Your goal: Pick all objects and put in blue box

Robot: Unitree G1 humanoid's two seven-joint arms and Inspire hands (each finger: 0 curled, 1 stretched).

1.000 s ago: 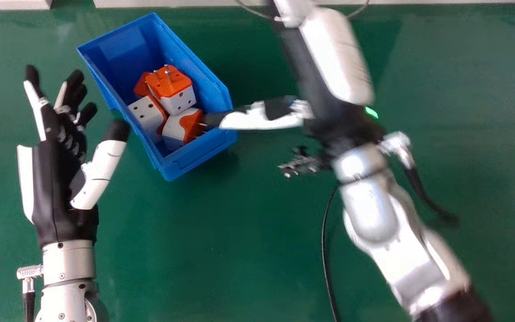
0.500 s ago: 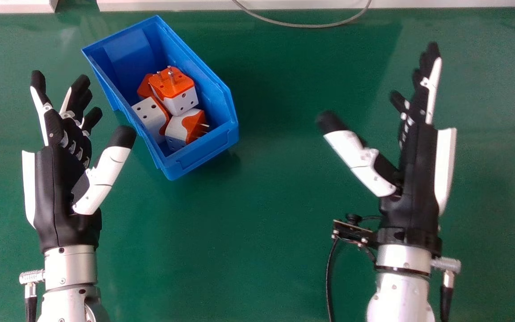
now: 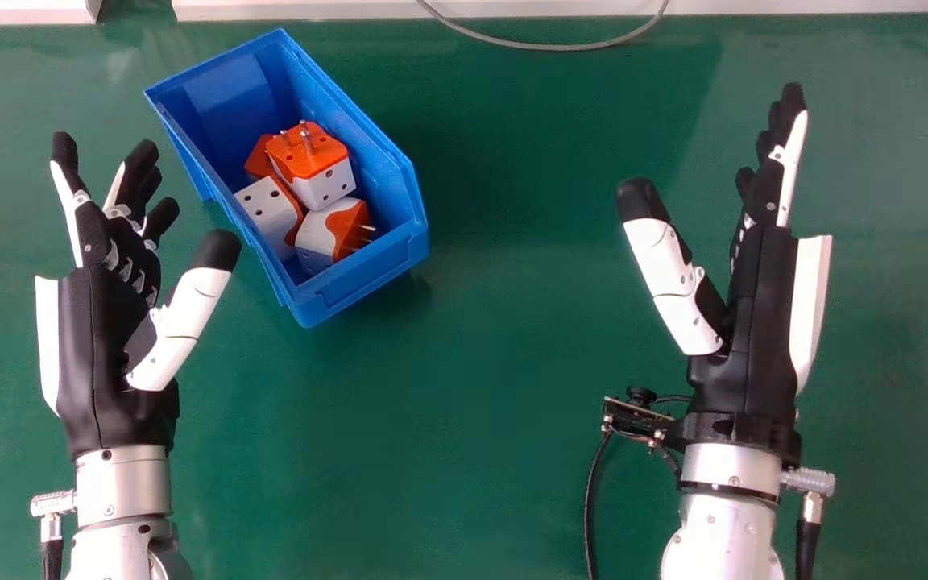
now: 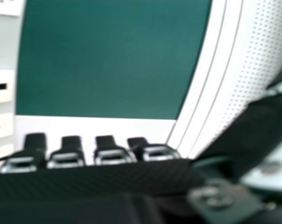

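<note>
The left hand (image 3: 87, 346) and right hand (image 3: 754, 322) point forward, fingers (image 3: 791, 173) relaxed.

Colour scheme: blue box (image 3: 363, 278), orange-and-white plug adapters (image 3: 325, 187), green tabletop (image 3: 464, 419).
Adapter housings: two-tone, orange meeting white along curved borders, white faces patterned with dark round dots; pins metallic silver. Left hand (image 3: 93, 346) and right hand (image 3: 758, 322): black with white panels, black fingertips; forearms (image 3: 728, 532) silver. Cable (image 3: 548, 47): grey. Panel (image 4: 257, 60), right hand view: white, regular grey dot pattern.
</note>
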